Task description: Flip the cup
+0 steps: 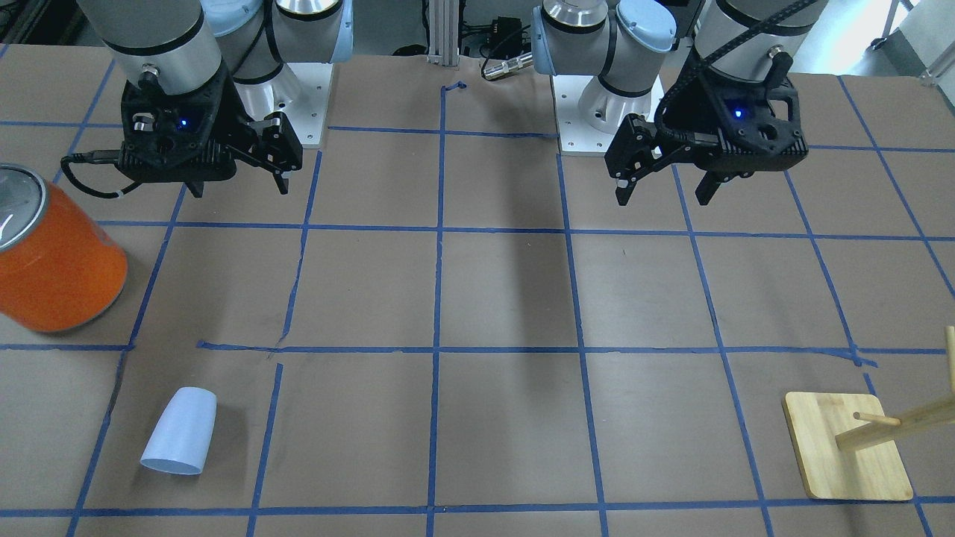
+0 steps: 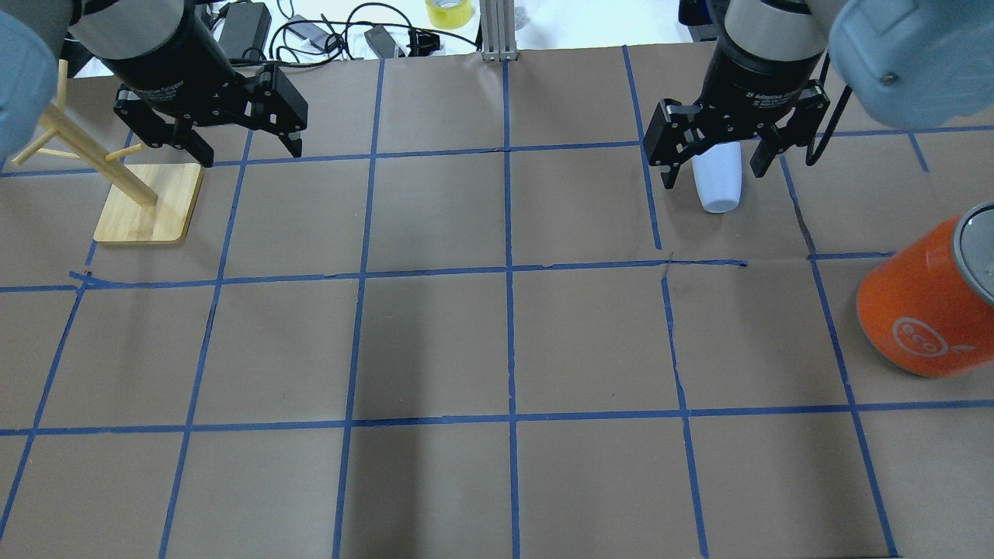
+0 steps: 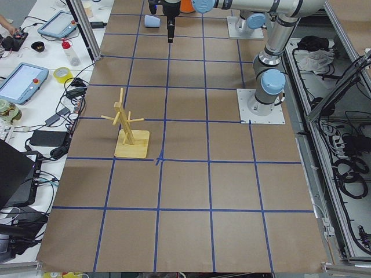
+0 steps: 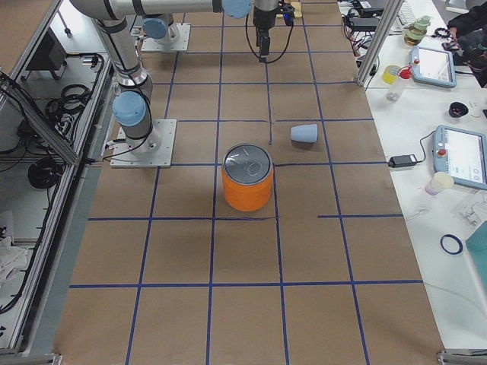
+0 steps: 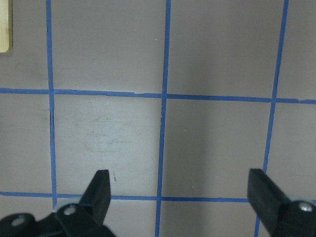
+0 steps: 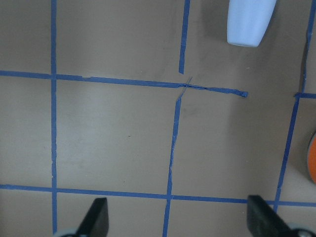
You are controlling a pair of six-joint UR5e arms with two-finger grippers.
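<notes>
The cup (image 1: 179,431) is a small pale blue-white tumbler lying on its side on the brown table, with its wide mouth away from the robot. It also shows in the overhead view (image 2: 718,186), the exterior right view (image 4: 303,134) and at the top of the right wrist view (image 6: 249,22). My right gripper (image 1: 240,186) is open and empty, held high above the table, on the robot's side of the cup (image 2: 713,177). My left gripper (image 1: 664,198) is open and empty over bare table, far from the cup.
A large orange can (image 1: 60,261) with a silver top stands on the robot's right, near the cup. A wooden peg rack on a square base (image 1: 847,447) stands on the robot's left. Blue tape lines grid the table.
</notes>
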